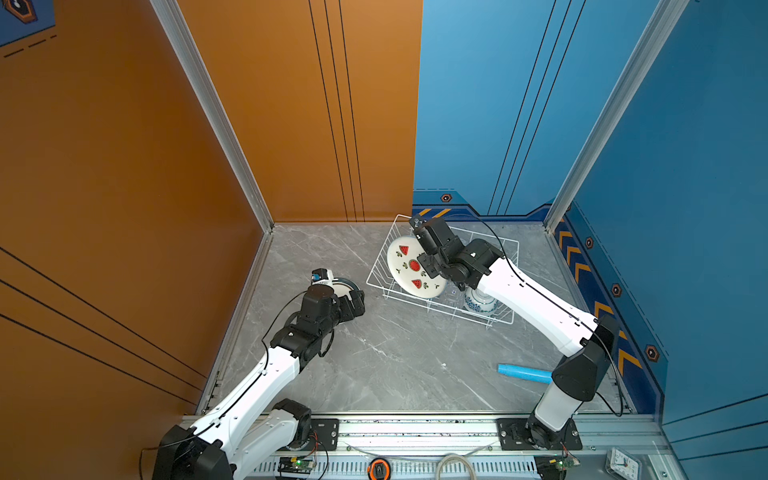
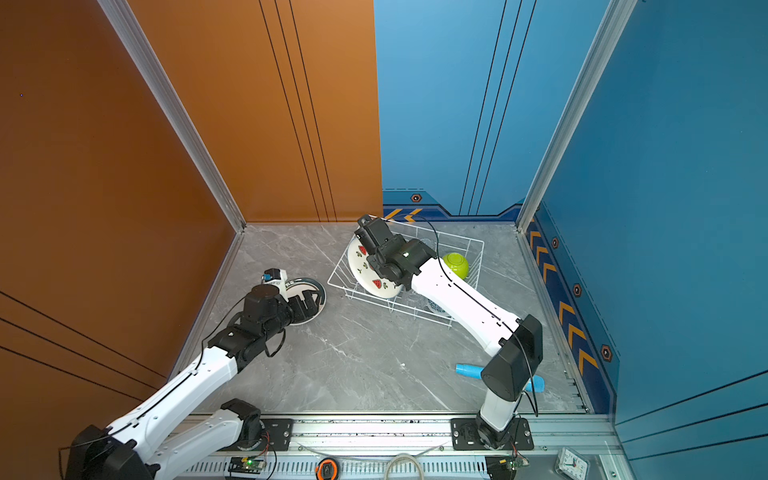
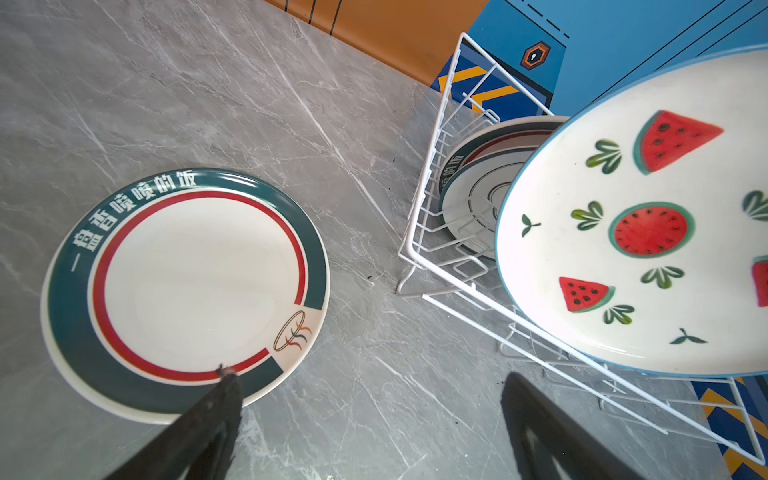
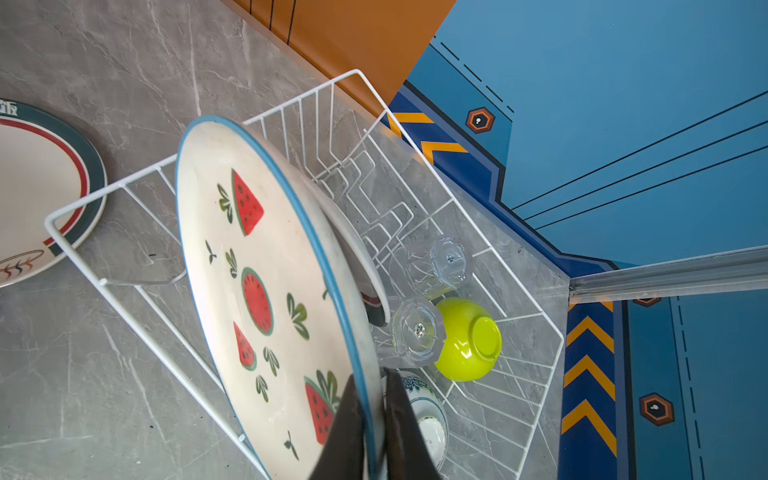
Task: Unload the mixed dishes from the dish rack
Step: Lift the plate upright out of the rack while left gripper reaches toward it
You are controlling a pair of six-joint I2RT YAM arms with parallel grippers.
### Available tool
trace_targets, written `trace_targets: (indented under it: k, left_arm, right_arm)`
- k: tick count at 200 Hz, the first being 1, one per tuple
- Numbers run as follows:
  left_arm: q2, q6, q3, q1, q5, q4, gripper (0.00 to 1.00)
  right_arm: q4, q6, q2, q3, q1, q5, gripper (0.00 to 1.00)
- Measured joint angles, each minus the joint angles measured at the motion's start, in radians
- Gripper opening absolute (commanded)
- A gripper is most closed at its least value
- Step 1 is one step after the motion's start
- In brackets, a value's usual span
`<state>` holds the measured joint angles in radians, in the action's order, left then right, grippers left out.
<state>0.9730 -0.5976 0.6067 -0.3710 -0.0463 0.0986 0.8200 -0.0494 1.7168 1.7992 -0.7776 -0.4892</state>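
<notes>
The watermelon plate [image 4: 266, 291] is gripped by its blue rim in the right gripper [image 4: 372, 386]. The jaws are clenched on it, with one of the dark fingers [image 4: 345, 419] laid on the printed face and the other behind. The plate is held on edge and tilted over the 9 o'clock end of the dish rack [image 4: 112, 188]. Whether its lower edge touches the wires cannot be told.

A second dark-rimmed plate [image 3: 478, 187] is seen slotted upright in the dividers just behind it. Further along the rack, two glass cups [image 4: 415, 332], a lime-green bowl [image 4: 465, 345] turned on its side and a small patterned bowl [image 4: 428, 411] are gathered close together.

The left gripper [image 3: 370, 380] is held with its jaws spread wide and nothing between them. In the left wrist view one fingertip is seen over the rim of a dark-rimmed plate [image 3: 187, 291]. That plate is laid flat and face up on the table [image 1: 395, 361], at about 10 o'clock from the table's middle in both top views, just apart from the rack.

The rack is set at about 1 o'clock. A light blue tube [image 1: 523, 372] is laid at about 4 o'clock, partly hidden by the right arm.

The table is finished in grey marble veined with white. It is enclosed by an orange wall [image 1: 291, 104] and a blue wall [image 1: 478, 104], and chevron markings are printed along the foot of the blue one.
</notes>
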Motion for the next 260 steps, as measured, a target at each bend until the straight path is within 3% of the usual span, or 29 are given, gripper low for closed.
trace_targets:
  k: [124, 260]
  left_arm:
    - [0.088, -0.014, 0.083, -0.031, 0.011, -0.041, 0.98]
    - [0.215, -0.162, 0.143, -0.141, 0.109, -0.189, 0.98]
  right_arm:
    - [-0.019, 0.134, -0.078, -0.072, 0.109, 0.122, 0.00]
    - [-0.057, 0.277, -0.163, -0.180, 0.224, 0.229, 0.00]
